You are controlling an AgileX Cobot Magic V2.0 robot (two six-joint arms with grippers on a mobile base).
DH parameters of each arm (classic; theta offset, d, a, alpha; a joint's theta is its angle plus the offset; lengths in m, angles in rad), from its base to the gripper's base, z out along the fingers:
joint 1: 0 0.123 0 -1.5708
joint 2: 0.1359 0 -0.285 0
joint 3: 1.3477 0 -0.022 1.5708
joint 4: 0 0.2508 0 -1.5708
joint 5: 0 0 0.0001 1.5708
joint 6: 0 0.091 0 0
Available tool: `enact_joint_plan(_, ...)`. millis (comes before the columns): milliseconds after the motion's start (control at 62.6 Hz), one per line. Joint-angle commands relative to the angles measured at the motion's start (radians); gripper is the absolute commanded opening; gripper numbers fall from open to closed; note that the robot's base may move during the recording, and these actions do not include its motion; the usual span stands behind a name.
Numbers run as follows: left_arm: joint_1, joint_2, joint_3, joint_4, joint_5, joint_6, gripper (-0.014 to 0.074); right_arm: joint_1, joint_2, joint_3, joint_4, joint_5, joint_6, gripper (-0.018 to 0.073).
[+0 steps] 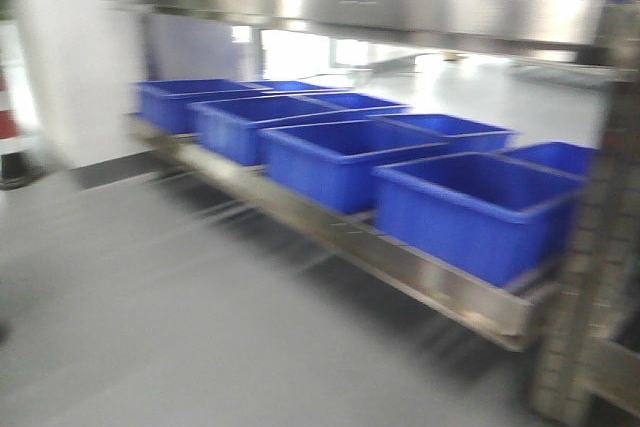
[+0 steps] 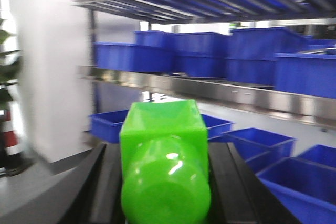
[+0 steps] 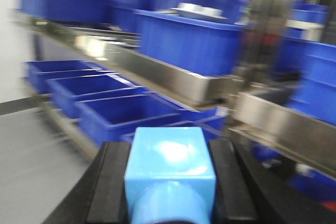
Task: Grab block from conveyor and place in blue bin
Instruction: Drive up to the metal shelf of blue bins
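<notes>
Spanning the front view, a steel rack point(image 1: 400, 257) carries a row of open blue bins point(image 1: 330, 162) on its low shelf above a blurred grey floor point(image 1: 150, 327). The left gripper point(image 2: 165, 153) is clamped on a green block point(image 2: 163, 124), held in front of the rack. The right gripper point(image 3: 169, 148) is clamped on a light blue block point(image 3: 168, 166), also facing the bins.

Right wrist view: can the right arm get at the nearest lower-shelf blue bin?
Likely yes. The blue bin sits open ahead of the right end effector and its light blue block, nothing between; the steel shelf above may cramp clearance.
</notes>
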Motion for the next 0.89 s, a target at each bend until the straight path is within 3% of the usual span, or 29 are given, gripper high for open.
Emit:
enact_joint_plan(0, -0.006, -0.004, 0.002, -0.007, -0.019, -0.001, -0.0111, 0.001, -0.006, -0.008, -0.014, -0.023, -0.004, -0.0162)
enact_joint_plan(878, -0.006, -0.004, 0.002, -0.007, -0.019, -0.001, -0.0111, 0.001, -0.006, -0.008, -0.014, -0.023, -0.004, -0.0162)
